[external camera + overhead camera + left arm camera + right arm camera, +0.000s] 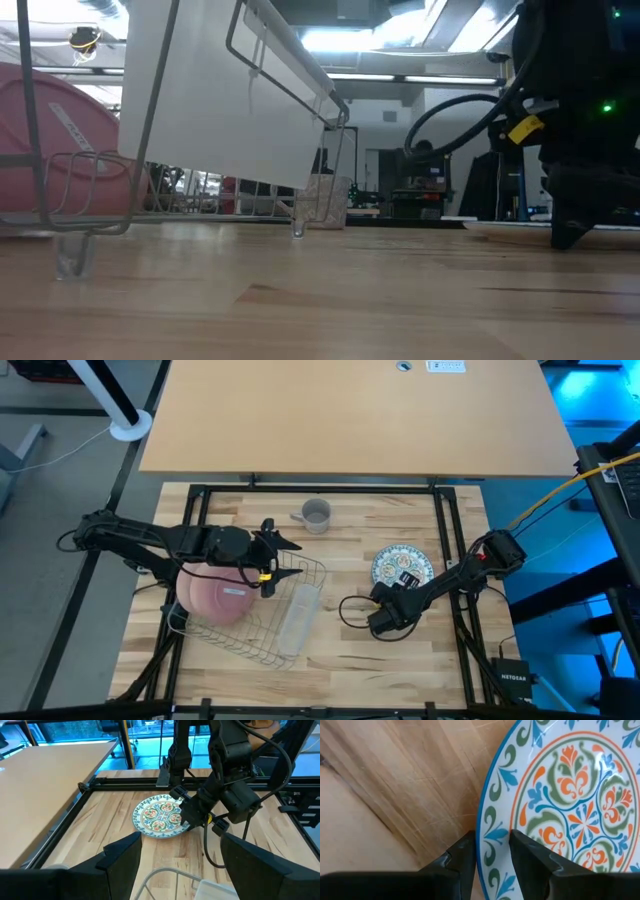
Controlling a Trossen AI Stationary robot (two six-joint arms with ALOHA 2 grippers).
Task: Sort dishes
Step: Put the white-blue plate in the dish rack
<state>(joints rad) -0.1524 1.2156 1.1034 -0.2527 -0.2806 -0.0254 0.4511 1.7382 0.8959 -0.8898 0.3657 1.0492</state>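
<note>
A green-blue patterned plate (pixel 398 565) lies flat on the table, right of centre; it also shows in the left wrist view (pixel 157 815). My right gripper (pixel 400 584) stands at its near edge, part open around the rim (pixel 492 840). Two salmon-pink plates (pixel 215 596) stand on edge in the wire rack (pixel 290 622) at the left; one shows in the low view (pixel 60 130). My left gripper (pixel 182 847) is open and empty, above the rack's far side (pixel 275 555). My right gripper has the patterned plate's rim (pixel 493 827) at its near edge between its two fingers, one finger (pixel 464 854) outside the rim and one (pixel 530 855) over the face. The fingers slant down from above. The plate lies flat on the table (pixel 500 228).
A grey cup (pixel 316 515) stands near the table's far edge. A clear plastic holder (pixel 300 615) hangs on the rack's right side. Black frame rails (pixel 448 540) border the wooden work area. Bare wood lies between rack and plate.
</note>
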